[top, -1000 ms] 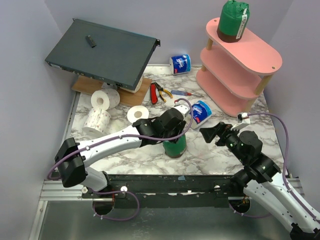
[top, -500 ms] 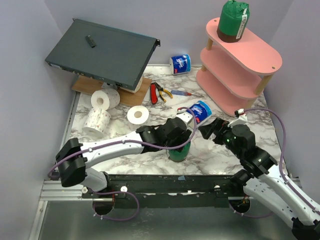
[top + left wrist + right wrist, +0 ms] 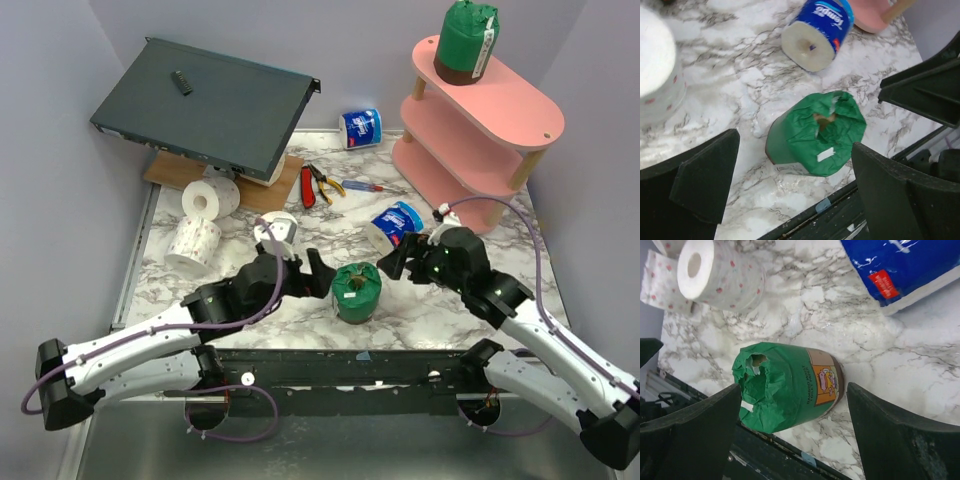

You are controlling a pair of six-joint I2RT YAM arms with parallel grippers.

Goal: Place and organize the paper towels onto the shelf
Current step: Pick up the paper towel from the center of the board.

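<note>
left gripper (image 3: pixel 305 268): jaws are spread wide, nothing's gripped
right gripper (image 3: pixel 400 258): jaws are held apart as well, nothing's clamped
green-wrapped roll (image 3: pixel 358 290): stood upright on the marble table (image 3: pixel 200 300) near the front edge, framed by both grippers, touched by neither
shelf (image 3: pixel 520 110): parked back right, second green roll (image 3: pixel 465 40) is seated on the top tier
blue-and-white roll (image 3: pixel 395 225): laid on its side between the two

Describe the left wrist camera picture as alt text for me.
A green-wrapped paper towel roll stands on the marble tabletop, untouched between the open fingers of the left pincer. Behind it a blue-and-white wrapped roll lies on its side.
</note>
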